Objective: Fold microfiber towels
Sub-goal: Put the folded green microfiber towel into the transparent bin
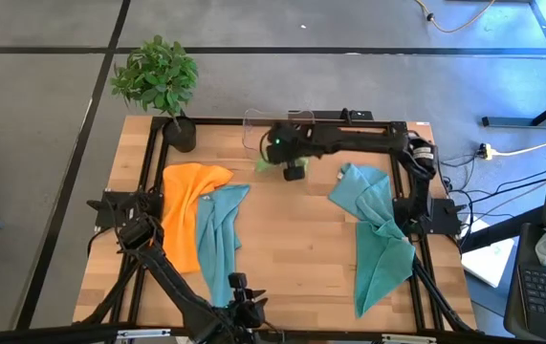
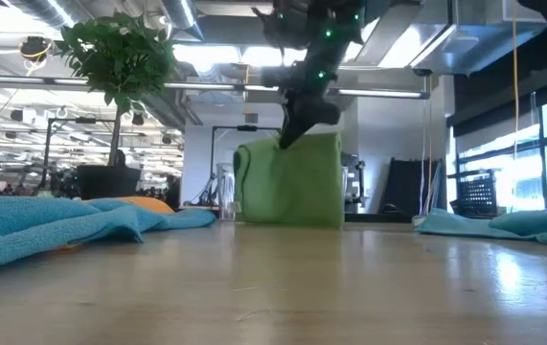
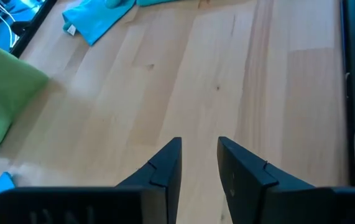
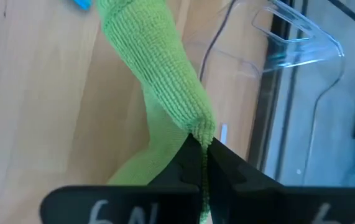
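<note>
Looking down from the high view, you have bare wood across the middle of the tabletop (image 1: 292,239); the orange towel (image 1: 185,210) and a teal towel (image 1: 220,234) lie toward its left edge, another teal towel (image 1: 378,234) toward its right edge. Your right gripper (image 1: 294,172) reaches along the far edge beside the clear plastic bin (image 1: 263,129), pinching the lime green towel (image 1: 271,164). Your left gripper (image 1: 244,296) waits at the near edge.

In the low view the green towel (image 2: 290,182) hangs from the right gripper (image 2: 287,139), its lower edge on the tabletop.

The left wrist view shows the left gripper's fingers (image 3: 165,171) apart over bare wood.

The right wrist view shows the right gripper (image 4: 203,155) clamped on the green towel (image 4: 158,68), the bin (image 4: 295,43) just beside it.
</note>
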Tool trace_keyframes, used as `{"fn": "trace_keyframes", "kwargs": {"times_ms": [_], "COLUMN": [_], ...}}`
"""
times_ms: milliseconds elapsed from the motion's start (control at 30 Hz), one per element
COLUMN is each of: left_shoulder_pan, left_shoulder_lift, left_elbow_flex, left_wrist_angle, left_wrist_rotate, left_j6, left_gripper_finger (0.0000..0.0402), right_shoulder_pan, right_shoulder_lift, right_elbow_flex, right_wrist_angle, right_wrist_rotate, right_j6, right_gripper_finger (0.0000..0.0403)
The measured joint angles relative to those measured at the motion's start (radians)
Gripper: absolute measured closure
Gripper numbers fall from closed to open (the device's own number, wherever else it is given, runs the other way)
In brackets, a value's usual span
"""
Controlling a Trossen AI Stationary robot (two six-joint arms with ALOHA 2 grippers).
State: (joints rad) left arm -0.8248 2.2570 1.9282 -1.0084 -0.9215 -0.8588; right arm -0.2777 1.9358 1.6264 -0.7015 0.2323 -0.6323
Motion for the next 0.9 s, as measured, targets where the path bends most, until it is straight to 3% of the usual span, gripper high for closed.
{"fn": "trace_keyframes", "kwargs": {"times_ms": [333,633,900], "left_shoulder_pan": [0.001,0.001,0.008], "left_shoulder_lift": [0.000,0.000,0.000], "left_elbow_flex": [0.000,0.000,0.000], "left_wrist_angle": [0.000,0.005,-0.001], "left_wrist_rotate": [0.000,-0.001,-0.008], "left_j6": [-0.025,-0.057,-0.043], "left_gripper_finger": [0.0307,0.0307,0.0307], "right_shoulder_pan": [-0.102,-0.191,-0.291], "right_shoulder_lift": [-0.001,-0.002,0.042], "right_elbow_flex": [0.054,0.110,0.103], "right_wrist_angle": [0.011,0.045,0.060], "right_wrist_rotate": [-0.143,-0.161,-0.340], "right_j6": [-0.003,-0.029,-0.005], "right_gripper_finger": [0.0395,0.0394,0.0394]}}
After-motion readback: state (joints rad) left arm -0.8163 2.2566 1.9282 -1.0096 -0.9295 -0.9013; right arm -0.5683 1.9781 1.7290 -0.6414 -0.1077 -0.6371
